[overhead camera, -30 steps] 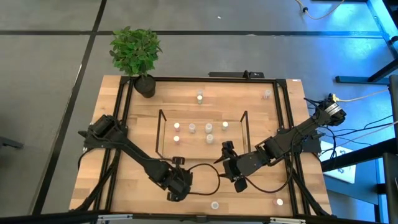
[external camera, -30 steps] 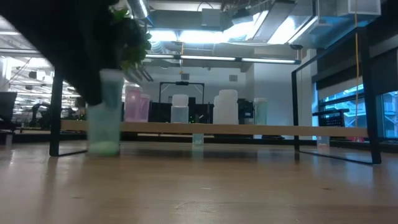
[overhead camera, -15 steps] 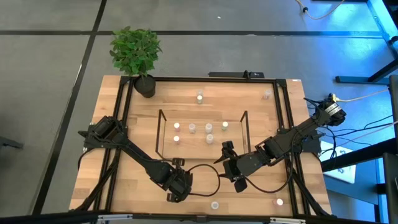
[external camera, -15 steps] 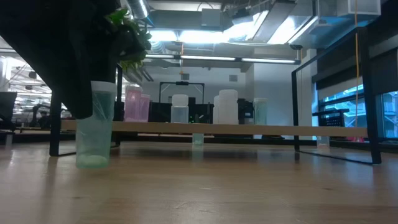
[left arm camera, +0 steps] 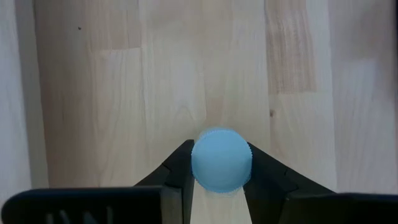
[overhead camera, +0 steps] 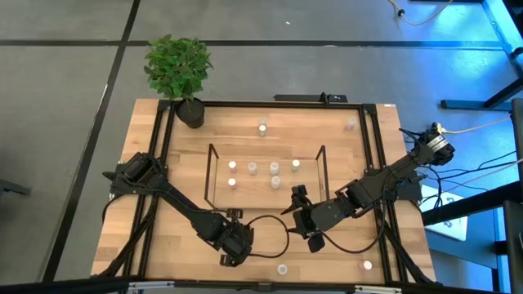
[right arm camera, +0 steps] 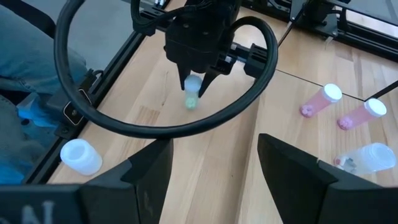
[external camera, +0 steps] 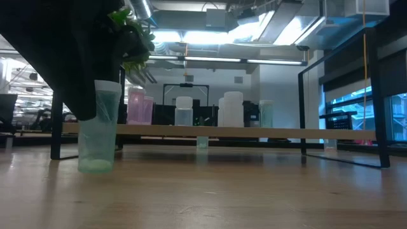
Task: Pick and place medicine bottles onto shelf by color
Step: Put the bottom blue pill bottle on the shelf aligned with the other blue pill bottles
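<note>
A small green-tinted medicine bottle (external camera: 96, 127) with a pale cap (left arm camera: 221, 160) stands upright near the table's near edge, left of centre. My left gripper (overhead camera: 231, 249) is shut on it from above. Whether its base touches the table I cannot tell. My right gripper (overhead camera: 304, 214) hovers open by the shelf's near right corner, with nothing between its fingers (right arm camera: 152, 180). The shelf (overhead camera: 253, 196), thin black rods on a wooden board, holds several upright bottles, among them pink ones (right arm camera: 320, 101). My left gripper pinches the green bottle between its two fingers (left arm camera: 177, 171), one on either side, just below the cap's rim (left arm camera: 194, 168). The fingers come from above, pointing steeply down. The bottle stays upright below them, its green base (right arm camera: 191, 102) at or just above the table top.
Loose bottles stand beyond the shelf (overhead camera: 262, 126), (overhead camera: 351, 124) and by the near edge (overhead camera: 283, 269), (overhead camera: 368, 265). A potted plant (overhead camera: 180, 69) is at the far left corner. A black cable (right arm camera: 161, 124) loops between the two arms. The black frame (overhead camera: 376, 163) rims the table.
The green bottle in my left gripper has sunk a little toward the table top and shifted slightly to the left in the low view, then come to rest. It has stayed upright and held. My right gripper has kept still.
</note>
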Controlling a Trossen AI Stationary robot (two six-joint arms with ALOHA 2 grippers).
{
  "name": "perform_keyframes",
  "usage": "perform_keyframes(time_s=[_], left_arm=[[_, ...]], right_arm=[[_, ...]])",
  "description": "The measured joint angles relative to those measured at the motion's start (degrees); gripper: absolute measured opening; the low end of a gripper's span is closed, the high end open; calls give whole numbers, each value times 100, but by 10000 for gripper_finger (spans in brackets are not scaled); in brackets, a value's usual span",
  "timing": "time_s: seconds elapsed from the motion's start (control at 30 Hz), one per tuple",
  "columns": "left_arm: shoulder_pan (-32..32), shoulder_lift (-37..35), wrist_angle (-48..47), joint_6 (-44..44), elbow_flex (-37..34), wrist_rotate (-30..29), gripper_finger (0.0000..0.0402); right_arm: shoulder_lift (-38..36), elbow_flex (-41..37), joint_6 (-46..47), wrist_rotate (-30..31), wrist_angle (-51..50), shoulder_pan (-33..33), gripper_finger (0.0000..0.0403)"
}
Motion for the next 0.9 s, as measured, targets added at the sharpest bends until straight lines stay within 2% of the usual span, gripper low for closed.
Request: perform_keyframes(time_s=[0.17, 0.37, 0.6, 0.73, 0.9], left_arm=[[-35, -1, 62, -11, -15, 3, 94], [-29, -6, 582, -118, -306, 86, 94], [-29, -11, 575, -116, -317, 84, 96], [-21, -11, 557, 13, -322, 81, 115], [3, 10, 501, 116, -341, 114, 159]], right_arm=[[0, 2, 2, 1, 7, -1, 236], [0, 2, 2, 6, 7, -2, 236], [0, 4, 2, 4, 7, -2, 236], [0, 4, 2, 4, 4, -2, 236], [0, 4, 2, 4, 0, -2, 236]])
